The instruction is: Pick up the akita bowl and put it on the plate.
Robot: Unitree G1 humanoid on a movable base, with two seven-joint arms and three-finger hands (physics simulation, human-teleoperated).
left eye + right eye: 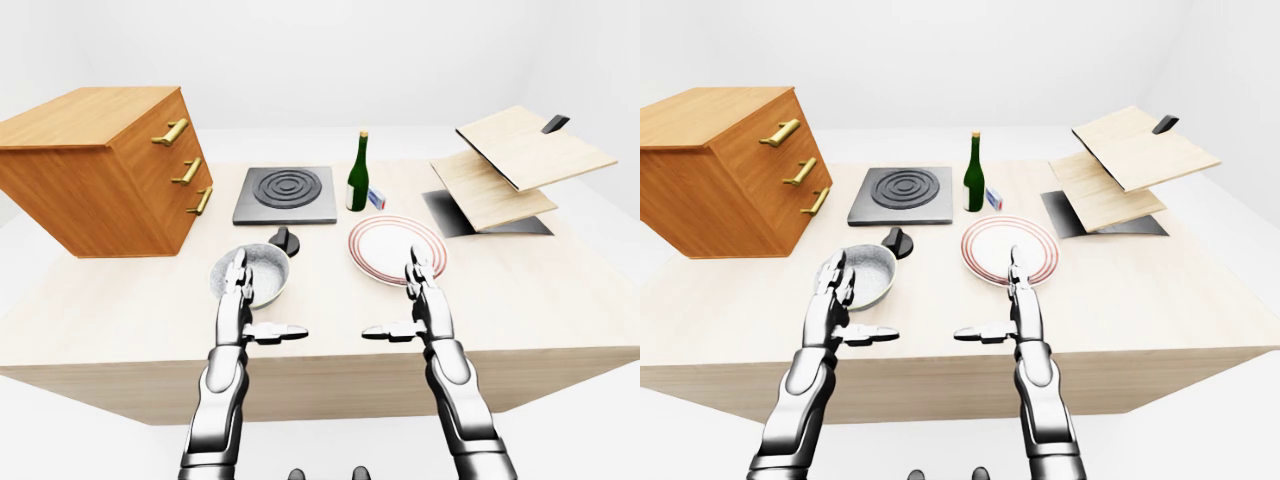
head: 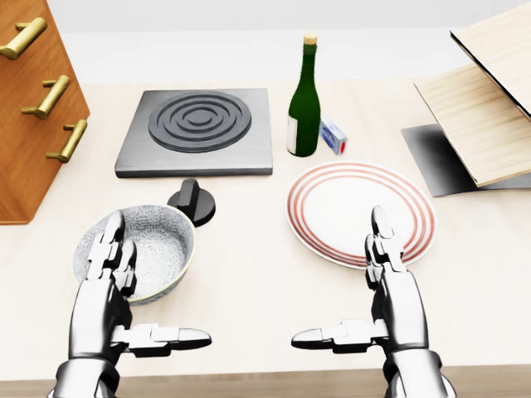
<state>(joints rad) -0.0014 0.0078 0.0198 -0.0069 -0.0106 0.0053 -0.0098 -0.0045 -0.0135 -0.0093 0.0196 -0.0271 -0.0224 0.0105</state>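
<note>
Where the bowl sits: the pale grey speckled akita bowl [image 2: 158,240] stands upright on the light wooden table [image 2: 249,282], at 8 o'clock in the head view, apart from the plate.
Plate: a white round plate with red rings [image 2: 348,207] lies at the bowl's 3 o'clock.
Left hand: the silver three-finger left hand [image 2: 104,290] is spread wide, its thumb pointing to 3 o'clock. Its fingertips overlap the bowl's 11 o'clock rim, but contact cannot be told.
Right hand: the matching right hand [image 2: 394,290] is likewise spread and grips nothing. Its thumb points to 9 o'clock and its fingers cross the plate's 5 o'clock edge.
Knob: a black round knob [image 2: 192,201] sits just beside the bowl at its 1 o'clock.
Hob: a dark grey square hotplate [image 2: 197,131] lies at the knob's 12 o'clock.
Bottle: a dark green glass bottle [image 2: 304,108] stands upright at the plate's 11 o'clock, with a small white-and-blue box [image 2: 333,135] just beside it.
Cabinet: a tilted orange-brown drawer cabinet [image 1: 100,170] stands at 10 o'clock in the left-eye view.
Boards: pale wooden boards [image 1: 520,160] are at 2 o'clock in the same view.
</note>
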